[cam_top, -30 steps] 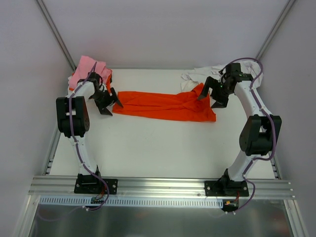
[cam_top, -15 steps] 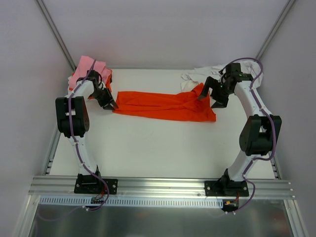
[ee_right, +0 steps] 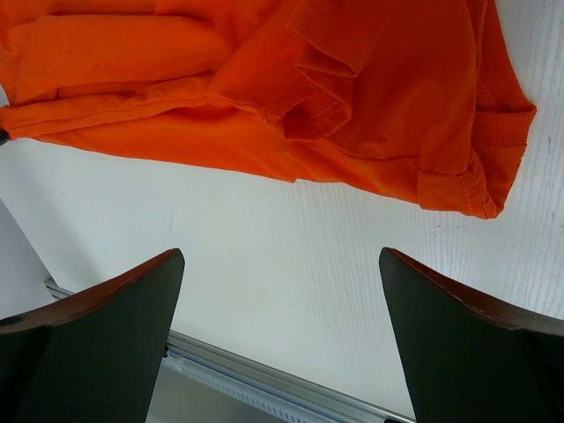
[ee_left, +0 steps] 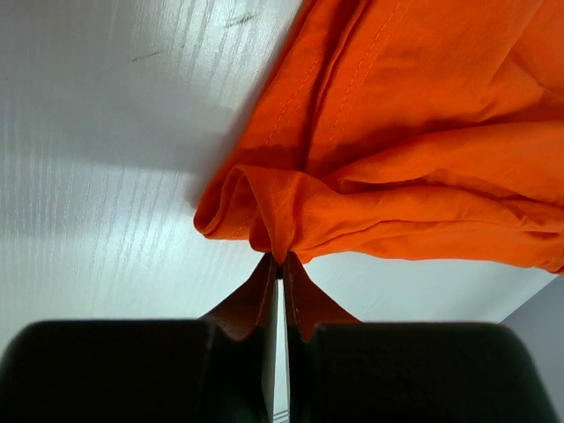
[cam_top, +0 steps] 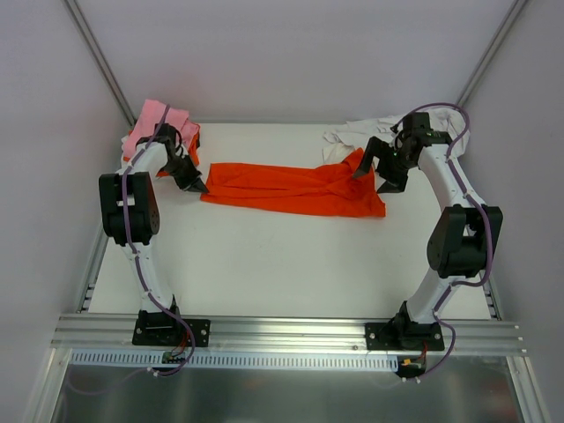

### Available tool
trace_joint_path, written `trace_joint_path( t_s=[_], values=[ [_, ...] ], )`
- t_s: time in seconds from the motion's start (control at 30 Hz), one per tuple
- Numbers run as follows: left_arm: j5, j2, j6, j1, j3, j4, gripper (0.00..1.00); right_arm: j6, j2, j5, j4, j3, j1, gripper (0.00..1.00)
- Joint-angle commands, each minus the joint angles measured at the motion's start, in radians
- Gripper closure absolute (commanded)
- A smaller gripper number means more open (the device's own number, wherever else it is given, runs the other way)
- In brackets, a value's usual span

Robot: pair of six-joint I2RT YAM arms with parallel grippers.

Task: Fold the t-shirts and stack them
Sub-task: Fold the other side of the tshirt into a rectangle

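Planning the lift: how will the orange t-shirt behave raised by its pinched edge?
Probably floppy: the orange t-shirt lies in soft folds, bunching where the left claw pinches it. Likely light, being thin. Its far end may drag, the right claw being open.

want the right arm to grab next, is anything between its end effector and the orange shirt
Nothing visible. The right end effector hangs open over the table, with the orange shirt just ahead. The left end effector is shut on the shirt's other end.
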Motion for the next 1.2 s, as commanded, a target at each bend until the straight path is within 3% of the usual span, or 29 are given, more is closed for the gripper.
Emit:
trace_joint_path(
  t_s=[0.0, 1.07, 1.17],
  values=[
    [-0.016, -0.005, -0.059, -0.003, 0.049, 0.028, 1.00, -0.021, -0.057, 0.004, -0.024, 0.014, 0.004, 0.00],
    [-0.073, 0.097, -0.211, -0.001, 0.143, 0.123, 1.00, -0.048, -0.084, 0.001, -0.058, -0.027, 0.003, 0.01],
    [-0.071, 0.100, -0.197, -0.001, 0.157, 0.111, 0.27, -0.047, -0.082, 0.001, -0.060, -0.027, 0.002, 0.00]
  ],
)
